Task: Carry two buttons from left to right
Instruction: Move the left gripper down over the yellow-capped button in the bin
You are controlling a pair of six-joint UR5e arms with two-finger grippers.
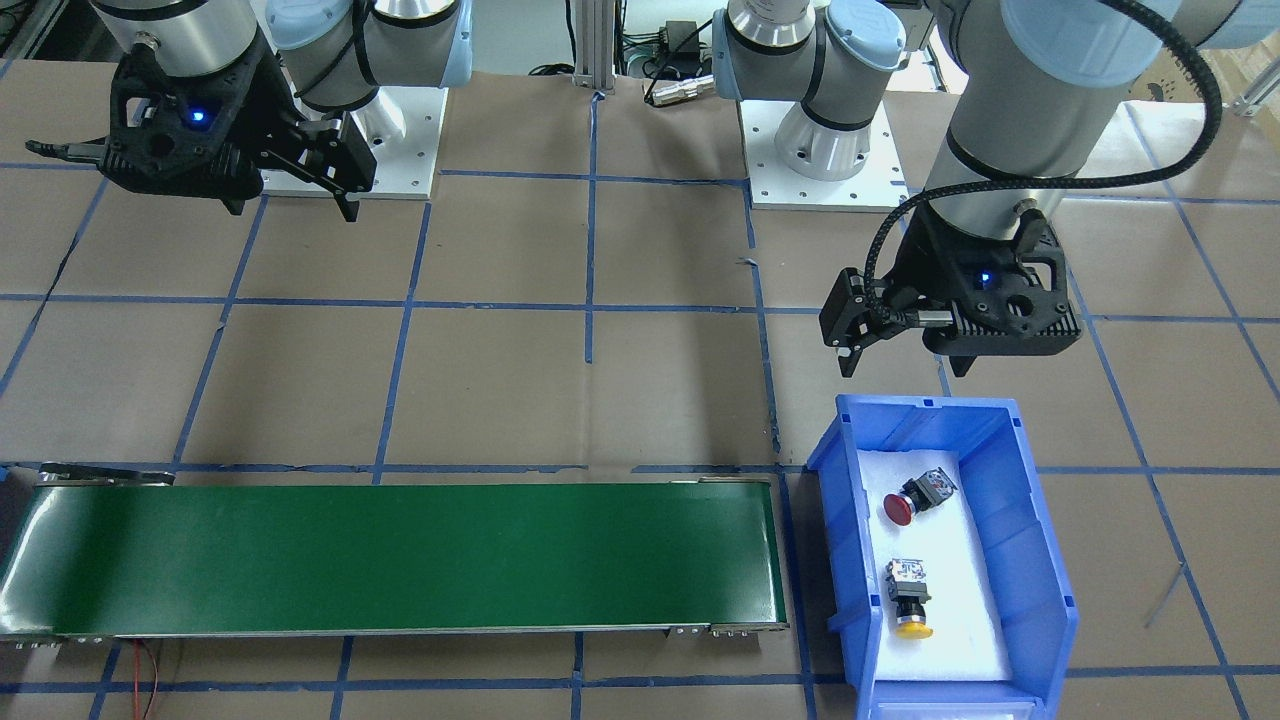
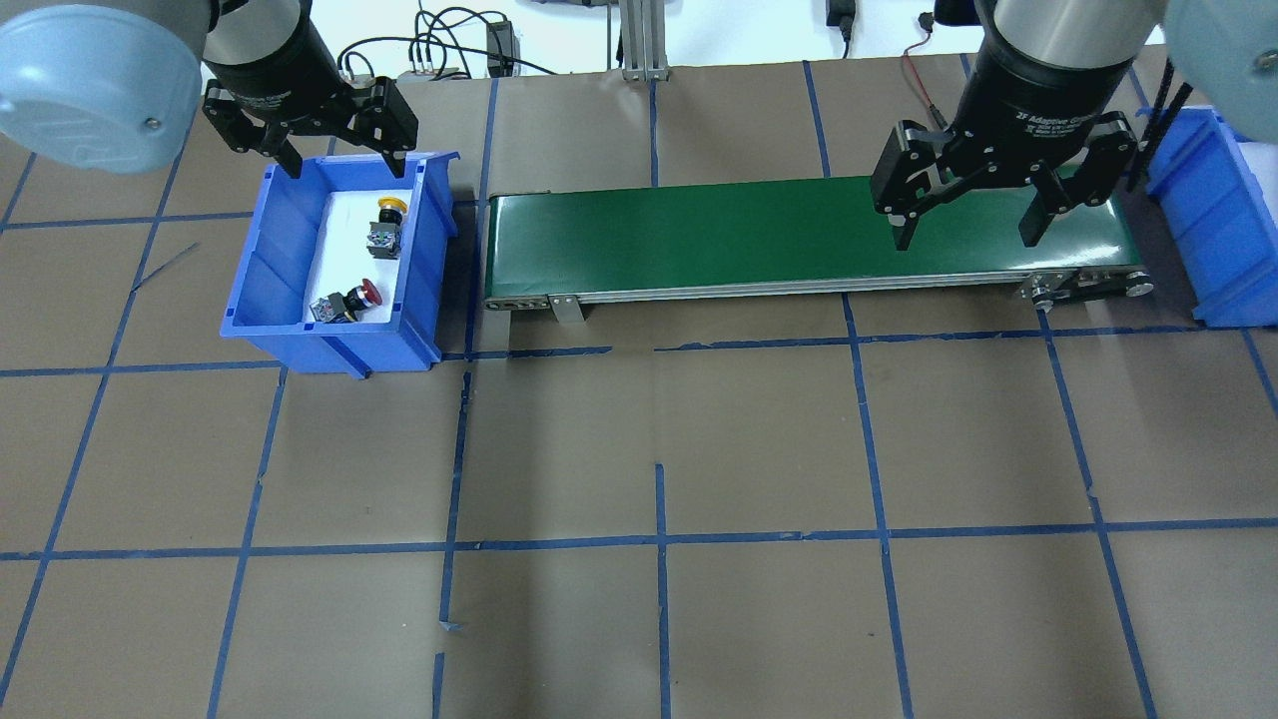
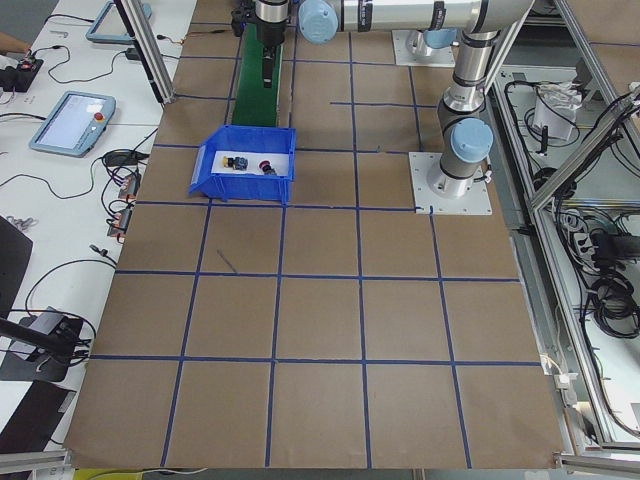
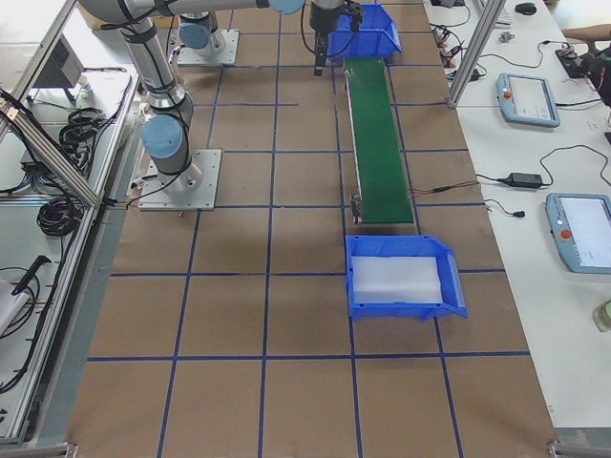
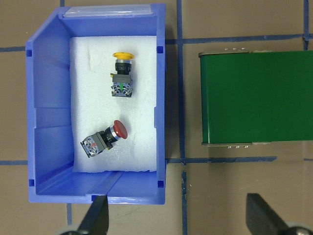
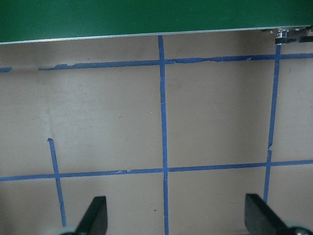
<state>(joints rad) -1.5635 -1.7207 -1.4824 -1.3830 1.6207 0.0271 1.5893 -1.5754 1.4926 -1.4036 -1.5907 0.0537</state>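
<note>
Brown paper gridded with blue tape is covering the table (image 2: 659, 619); a green conveyor belt (image 2: 699, 240) is lying along its far side between two blue bins. Both buttons are resting on their sides on white foam in the left bin (image 2: 255, 290). The red-capped button (image 2: 349, 300) is sitting nearer the robot and the yellow-capped button (image 2: 387, 225) farther from it, the two apart and not touching. The left pincer (image 2: 344, 160) is hanging above that bin's robot-side edge, fingers spread wide and gripping nothing; the right pincer (image 2: 966, 238) is hovering over bare table on the robot's side of the belt, also spread wide and empty.
</note>
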